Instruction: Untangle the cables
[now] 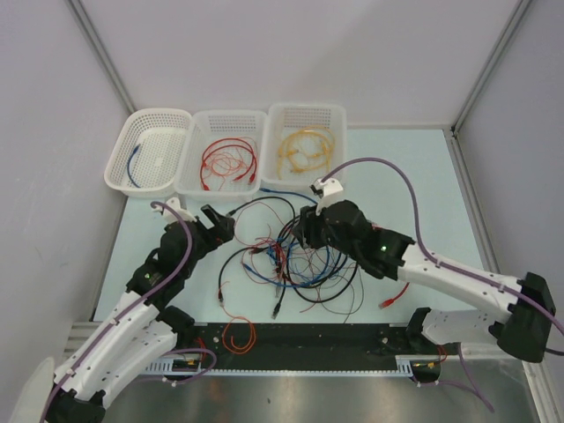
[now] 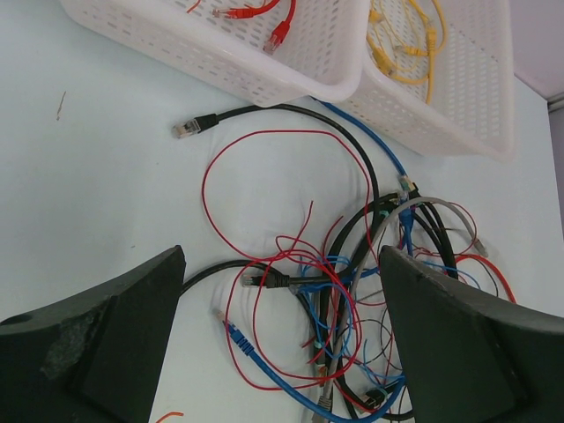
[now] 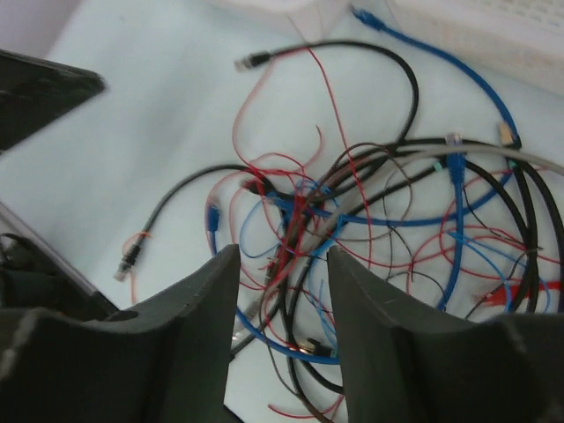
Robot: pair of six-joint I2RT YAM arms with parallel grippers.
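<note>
L fingers (image 2: 97, 344) wide apart, R fingers (image 3: 185, 344) just slightly apart, both arms fwd.

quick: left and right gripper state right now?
Left gripper: wide open, holding nothing.
Right gripper: partly open over the cable tangle, nothing visibly gripped.

The tangled cables (image 1: 295, 256) are red, blue, black and grey on a pale blue table (image 1: 441, 211). Beyond them stand white lattice-patterned baskets. The left basket (image 1: 159, 113) has a blue cable (image 1: 132, 167), the middle basket (image 1: 229, 115) red cables (image 1: 231, 159), and the right basket (image 1: 308, 107) yellow cables (image 1: 304, 150).
</note>
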